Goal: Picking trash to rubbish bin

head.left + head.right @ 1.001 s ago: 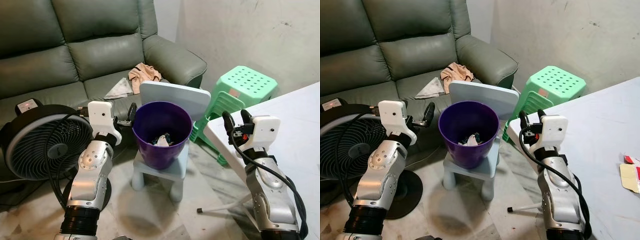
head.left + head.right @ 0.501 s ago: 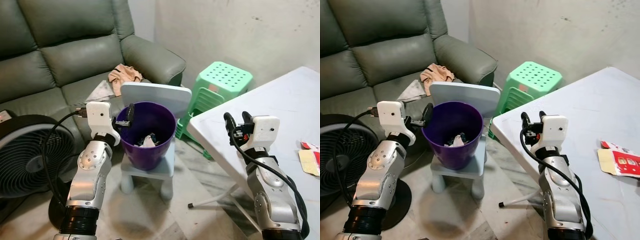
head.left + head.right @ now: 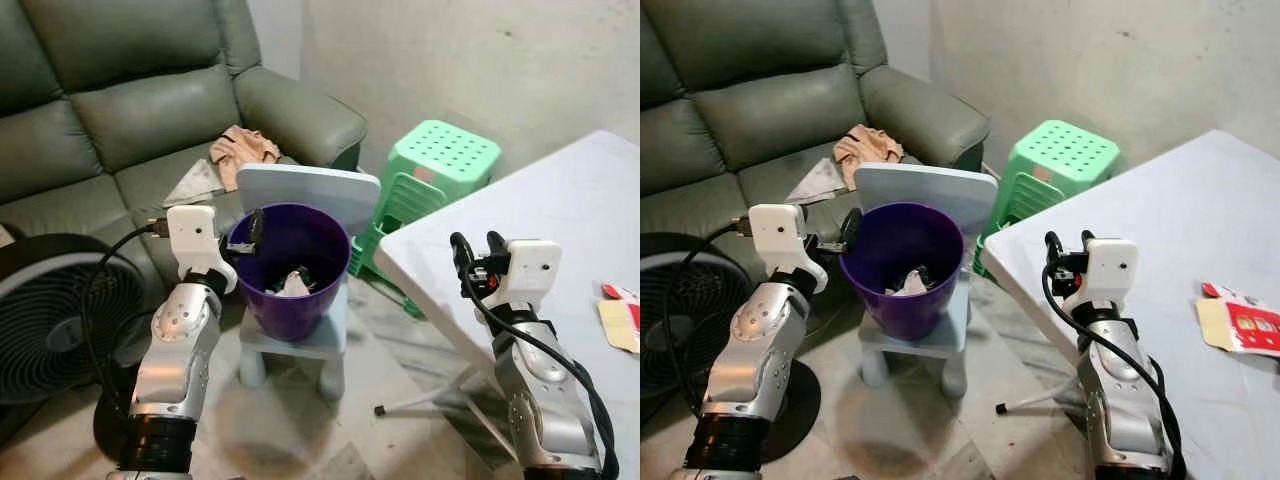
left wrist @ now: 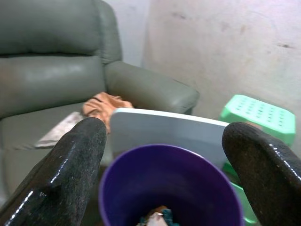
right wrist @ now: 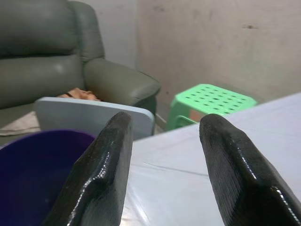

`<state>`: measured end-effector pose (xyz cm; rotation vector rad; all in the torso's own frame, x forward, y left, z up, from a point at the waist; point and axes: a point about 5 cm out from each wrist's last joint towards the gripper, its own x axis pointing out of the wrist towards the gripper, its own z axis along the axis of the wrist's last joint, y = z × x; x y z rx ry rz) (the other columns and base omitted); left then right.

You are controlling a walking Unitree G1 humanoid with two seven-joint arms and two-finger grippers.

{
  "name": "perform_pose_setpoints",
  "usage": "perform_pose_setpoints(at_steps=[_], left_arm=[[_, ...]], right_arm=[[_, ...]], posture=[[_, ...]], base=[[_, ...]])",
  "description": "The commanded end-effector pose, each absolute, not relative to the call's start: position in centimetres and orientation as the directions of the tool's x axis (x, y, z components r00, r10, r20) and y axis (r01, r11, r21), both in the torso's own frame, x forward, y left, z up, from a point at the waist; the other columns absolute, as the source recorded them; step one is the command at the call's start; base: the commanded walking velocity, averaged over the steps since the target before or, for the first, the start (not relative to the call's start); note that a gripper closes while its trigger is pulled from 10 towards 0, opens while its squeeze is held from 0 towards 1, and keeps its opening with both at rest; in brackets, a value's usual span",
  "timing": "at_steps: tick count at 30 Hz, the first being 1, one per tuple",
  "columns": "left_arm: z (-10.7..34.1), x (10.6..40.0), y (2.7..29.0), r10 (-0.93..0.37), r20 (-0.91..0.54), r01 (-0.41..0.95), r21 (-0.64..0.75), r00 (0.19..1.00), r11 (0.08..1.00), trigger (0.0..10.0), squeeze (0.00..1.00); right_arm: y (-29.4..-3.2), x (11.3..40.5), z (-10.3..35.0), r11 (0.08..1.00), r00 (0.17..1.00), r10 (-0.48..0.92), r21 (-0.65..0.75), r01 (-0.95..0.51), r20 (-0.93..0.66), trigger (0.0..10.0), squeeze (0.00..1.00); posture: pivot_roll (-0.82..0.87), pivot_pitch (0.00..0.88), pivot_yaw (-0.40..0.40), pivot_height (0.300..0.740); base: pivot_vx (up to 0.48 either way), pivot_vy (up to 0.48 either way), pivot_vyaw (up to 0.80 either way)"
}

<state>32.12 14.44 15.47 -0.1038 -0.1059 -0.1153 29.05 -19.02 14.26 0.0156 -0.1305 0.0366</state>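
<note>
Bin (image 3: 290, 270), centre frame, holds trash (image 3: 293, 285). Left gripper (image 3: 248, 233) at its rim, right gripper (image 3: 475, 252) centre-right; both spread, empty.

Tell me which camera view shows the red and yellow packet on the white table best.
The right eye view. There the red and yellow packet lies nearly whole on the white table, beyond the right end effector. The left eye view cuts it off at the frame edge. The wrist views show none of it.
</note>
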Motion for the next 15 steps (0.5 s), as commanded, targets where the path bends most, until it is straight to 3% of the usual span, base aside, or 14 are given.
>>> perform_pose_setpoints(at_steps=[1,10,15], left_arm=[[15.66,31.91,14.45,-0.107,0.121,0.119,-0.101,0.987,0.988,10.0,0.00],[15.63,32.02,14.10,-0.120,0.119,0.133,-0.107,0.986,0.985,10.0,0.00],[15.93,32.45,14.27,-0.116,0.115,0.129,-0.104,0.987,0.986,10.0,0.00]], right_arm=[[-19.30,28.72,15.08,0.999,0.985,0.025,0.017,-0.029,0.168,10.0,0.00],[-19.74,28.80,14.54,1.000,0.993,0.022,-0.006,-0.021,0.115,10.0,0.00],[-19.75,29.08,14.89,1.000,0.991,0.010,-0.002,-0.010,0.130,10.0,0.00]], posture=[[-0.03,0.058,-0.029,0.740],[-0.04,0.040,-0.028,0.740],[-0.03,0.060,-0.014,0.740]], base=[[0.000,0.000,0.00],[0.000,0.000,0.00],[0.000,0.000,-0.77]])
